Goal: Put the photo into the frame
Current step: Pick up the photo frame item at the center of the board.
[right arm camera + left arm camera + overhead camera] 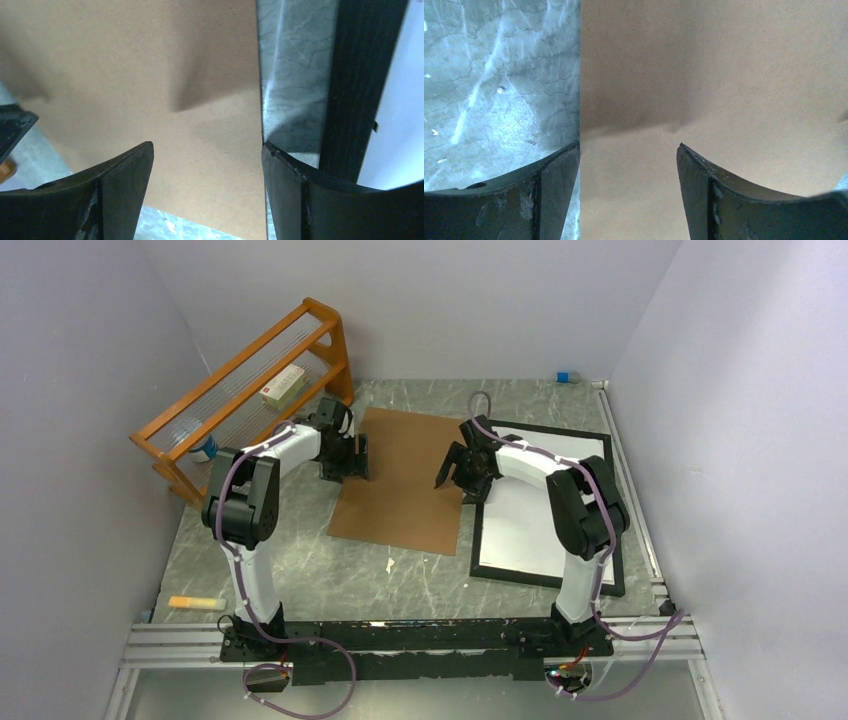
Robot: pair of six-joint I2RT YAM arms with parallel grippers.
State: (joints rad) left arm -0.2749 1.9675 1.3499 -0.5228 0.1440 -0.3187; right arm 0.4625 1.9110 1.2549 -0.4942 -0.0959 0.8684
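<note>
Frame (540, 578) flat, long axis near-far; left end effector (629, 147), right end effector (207, 145) wide open, empty.

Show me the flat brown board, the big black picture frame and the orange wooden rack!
flat brown board (400, 485): top external view, its bare middle.
big black picture frame (530, 578): top external view, near border.
orange wooden rack (343, 365): top external view, right end post.

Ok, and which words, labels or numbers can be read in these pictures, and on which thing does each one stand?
No text can be read.
On the small white box in the orange rack: a red mark, too small to read.
On the orange stick at the near left: no legible print.
On the brown board and the frame: no writing shows in any view.
</note>
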